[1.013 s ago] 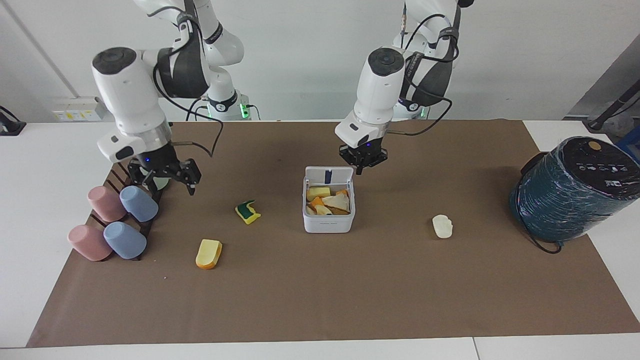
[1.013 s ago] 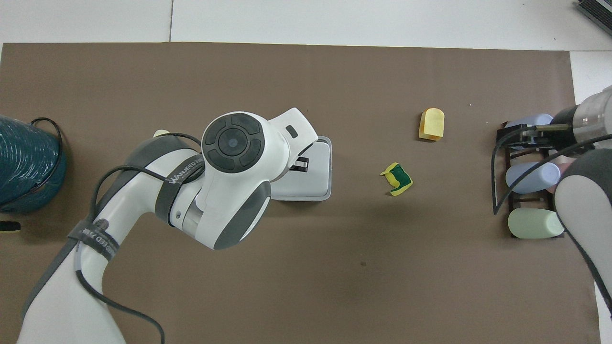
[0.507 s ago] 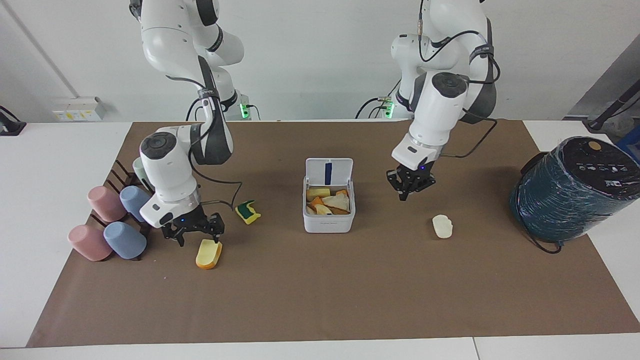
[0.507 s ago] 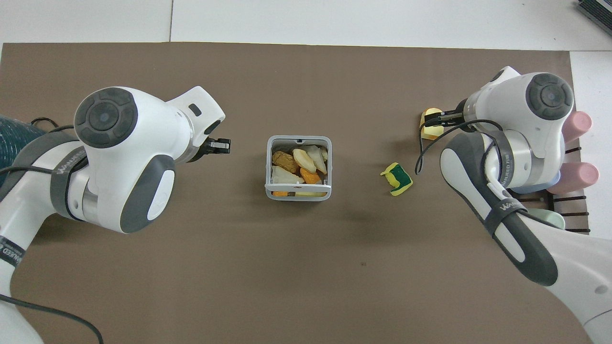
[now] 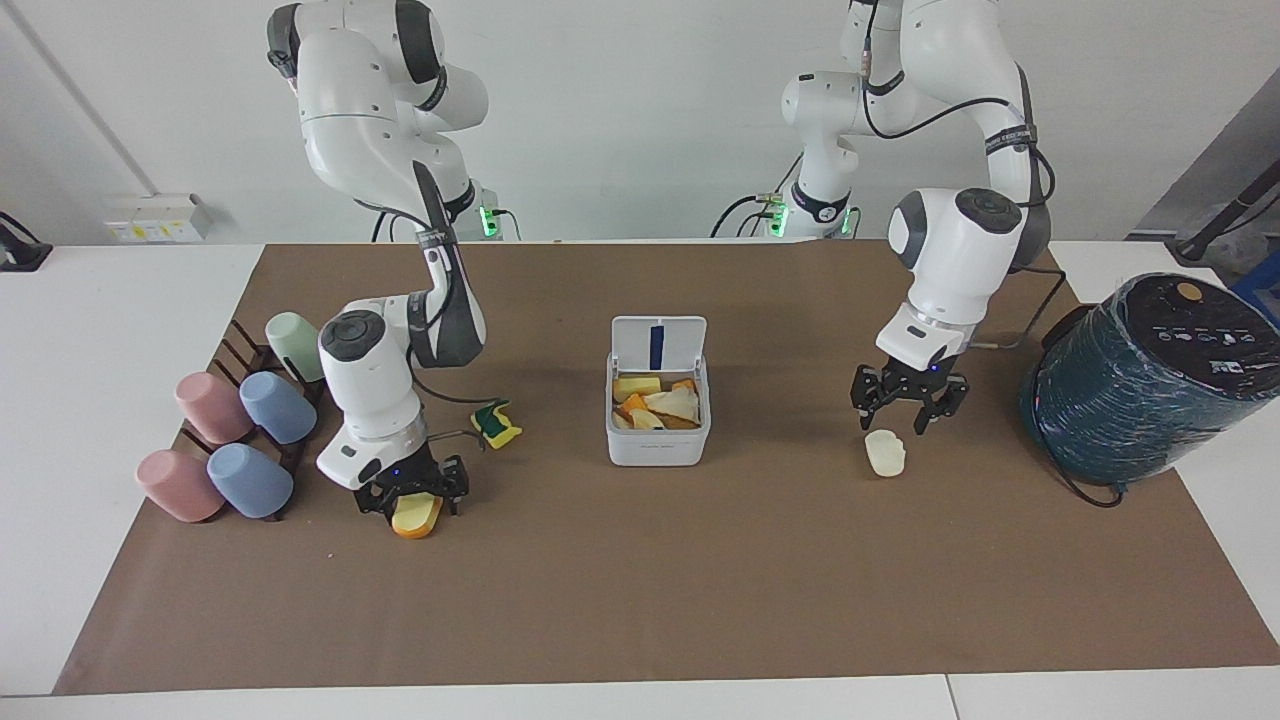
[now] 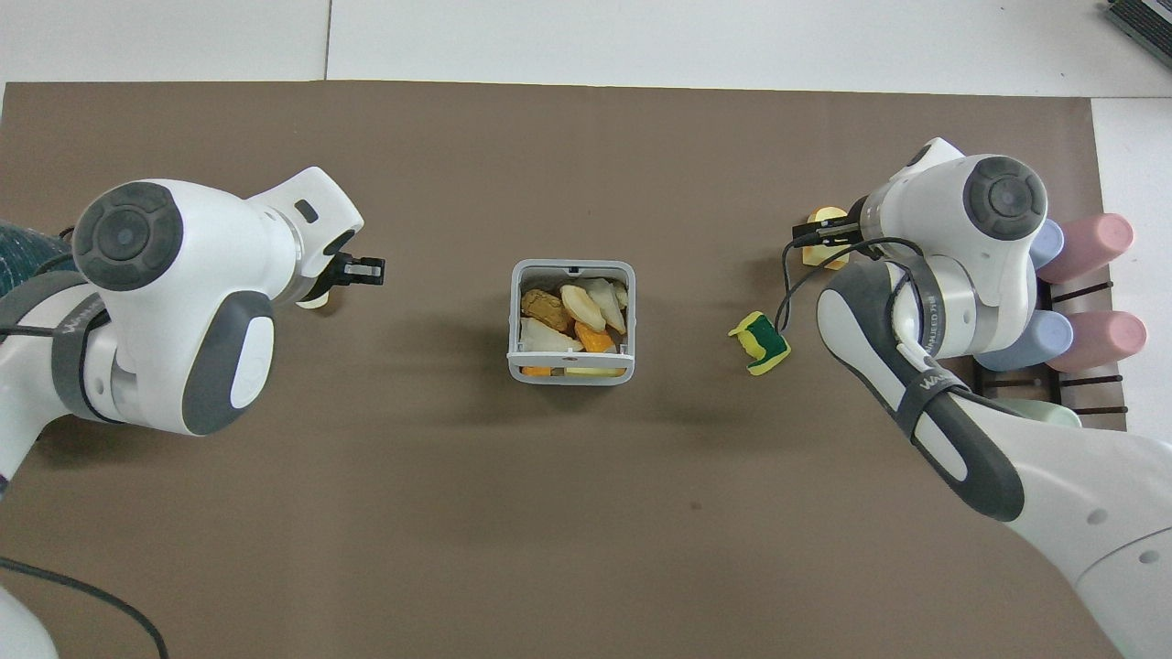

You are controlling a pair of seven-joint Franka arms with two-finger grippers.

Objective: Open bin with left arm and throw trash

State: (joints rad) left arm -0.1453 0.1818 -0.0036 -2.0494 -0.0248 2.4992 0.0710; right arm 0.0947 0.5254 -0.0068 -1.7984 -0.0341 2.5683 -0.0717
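In the facing view, the bin sits mid-worktop on the brown mat, its lid standing upright on the edge nearest my bases, with scraps showing inside. My left end effector hangs just above the cream-white lump with its fingers spread open, holding nothing. That lump lies between the bin and the teal wrapped cylinder, which sits at my left arm's end of the worktop. My right end effector is down at the yellow scrap with the orange edge, fingers either side of it; I cannot tell whether they have closed. The green-and-yellow scrap lies on the mat beside my right forearm. The cups rest on a rack at my right arm's end.

In the overhead view, the bin stands open and filled. My left end effector covers most of the lump. My right end effector hides most of the yellow scrap, and the green-and-yellow scrap lies between the bin and my right arm.
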